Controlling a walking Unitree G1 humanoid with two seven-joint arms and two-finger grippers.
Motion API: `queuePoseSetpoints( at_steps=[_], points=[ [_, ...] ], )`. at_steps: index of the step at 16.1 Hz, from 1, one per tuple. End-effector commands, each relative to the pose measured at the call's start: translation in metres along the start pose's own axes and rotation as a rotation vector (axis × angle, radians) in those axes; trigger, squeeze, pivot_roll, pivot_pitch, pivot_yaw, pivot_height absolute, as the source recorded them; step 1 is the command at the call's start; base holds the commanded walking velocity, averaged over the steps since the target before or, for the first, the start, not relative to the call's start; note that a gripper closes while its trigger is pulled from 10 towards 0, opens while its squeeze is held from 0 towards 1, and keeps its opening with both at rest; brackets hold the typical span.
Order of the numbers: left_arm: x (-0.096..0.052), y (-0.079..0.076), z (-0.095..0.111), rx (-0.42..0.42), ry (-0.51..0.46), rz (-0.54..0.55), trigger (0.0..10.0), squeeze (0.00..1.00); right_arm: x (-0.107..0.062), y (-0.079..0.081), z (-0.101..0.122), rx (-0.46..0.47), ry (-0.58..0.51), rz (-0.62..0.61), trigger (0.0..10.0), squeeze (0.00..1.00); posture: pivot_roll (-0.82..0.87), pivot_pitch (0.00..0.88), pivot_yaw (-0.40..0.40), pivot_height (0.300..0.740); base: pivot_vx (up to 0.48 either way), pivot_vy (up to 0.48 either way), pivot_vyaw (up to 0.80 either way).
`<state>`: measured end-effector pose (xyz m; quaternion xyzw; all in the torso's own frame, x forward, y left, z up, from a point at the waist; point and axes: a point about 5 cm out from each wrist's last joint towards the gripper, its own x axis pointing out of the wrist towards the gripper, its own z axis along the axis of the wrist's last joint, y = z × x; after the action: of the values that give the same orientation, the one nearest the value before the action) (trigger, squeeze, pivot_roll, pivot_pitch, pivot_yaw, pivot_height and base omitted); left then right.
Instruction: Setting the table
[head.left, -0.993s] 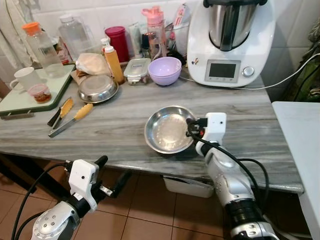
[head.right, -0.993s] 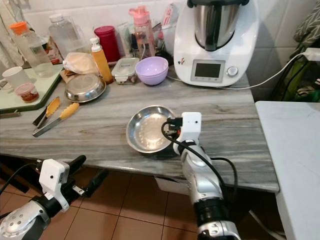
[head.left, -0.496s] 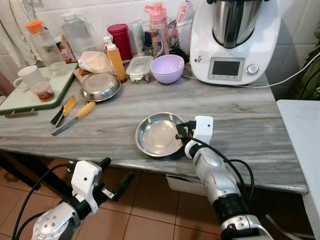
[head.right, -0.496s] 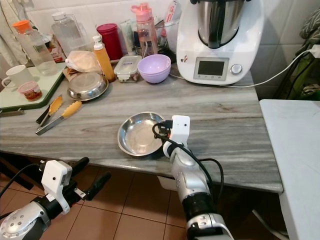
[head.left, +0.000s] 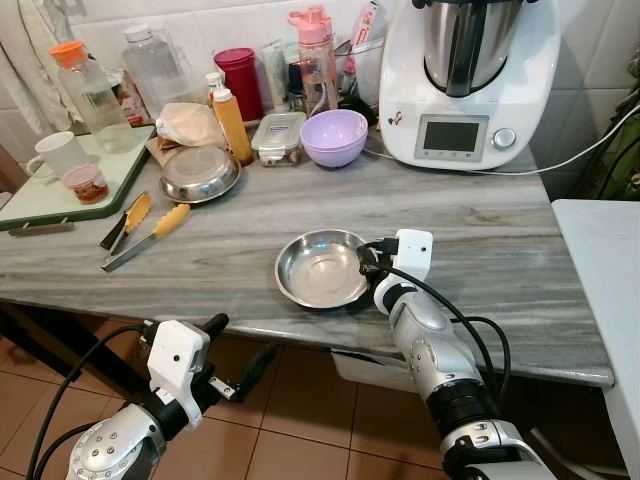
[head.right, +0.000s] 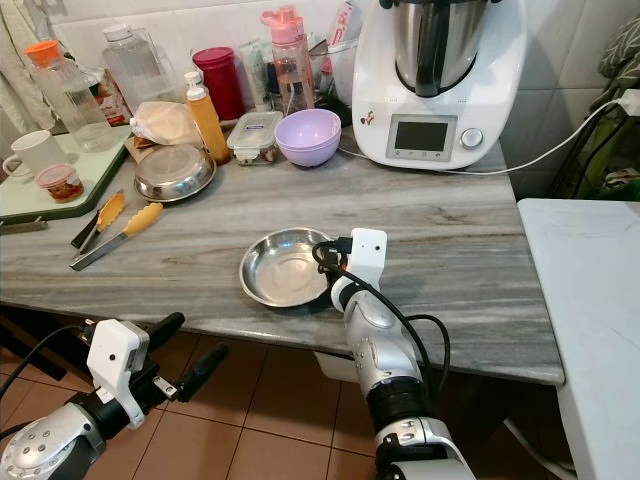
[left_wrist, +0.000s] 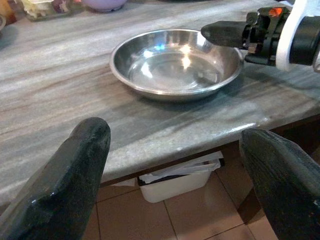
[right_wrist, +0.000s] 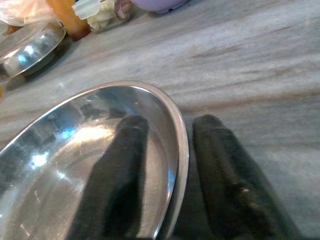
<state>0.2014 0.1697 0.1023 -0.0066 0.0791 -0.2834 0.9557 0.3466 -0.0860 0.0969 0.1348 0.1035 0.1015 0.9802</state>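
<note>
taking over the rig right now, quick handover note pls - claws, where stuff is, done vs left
Right claw: fingers straddle the near-right rim of the steel plate, one inside, one outside; whether it grips firmly I cannot tell.
Left claw: open, idle, in front of the counter's front edge.
Plate lies flat on the counter, near the front edge. A second steel plate sits at the back left by the sauce bottle; tongs lie left of centre.
Done: plate taken by the rim.
Left: let go of it and back away, then the second plate.
</note>
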Motion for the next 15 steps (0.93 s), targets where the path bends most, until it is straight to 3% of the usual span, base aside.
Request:
queuePoseSetpoints(
  at_steps=[1,8,11,13,15],
  points=[
    [-0.001,-0.001,0.001,0.001,0.004,0.003,10.0,0.00,0.002,0.007,0.002,0.008,-0.003,0.026,10.0,1.00,-0.15,0.028,0.130,0.740,0.000,0.000,0.00],
    [0.013,0.000,-0.001,-0.005,-0.007,-0.004,10.0,0.00,0.003,0.000,0.014,-0.028,-0.044,0.028,10.0,1.00,-0.17,0.011,0.119,0.740,0.000,0.000,0.00],
    [0.014,0.003,-0.004,-0.008,-0.016,0.013,10.0,0.00,0.001,0.001,0.033,-0.110,-0.132,0.054,10.0,1.00,-0.18,0.000,0.110,0.740,0.000,0.000,0.00],
    [0.013,0.006,-0.007,-0.010,-0.027,0.048,10.0,0.00,-0.009,0.000,0.049,-0.248,-0.230,0.051,10.0,1.00,-0.18,0.000,0.098,0.740,0.000,0.000,0.00],
    [0.013,0.006,-0.009,-0.017,-0.038,0.081,10.0,0.00,-0.021,-0.007,0.049,-0.257,-0.239,0.039,10.0,1.00,-0.18,0.000,0.094,0.740,0.000,0.000,0.00]
  ],
)
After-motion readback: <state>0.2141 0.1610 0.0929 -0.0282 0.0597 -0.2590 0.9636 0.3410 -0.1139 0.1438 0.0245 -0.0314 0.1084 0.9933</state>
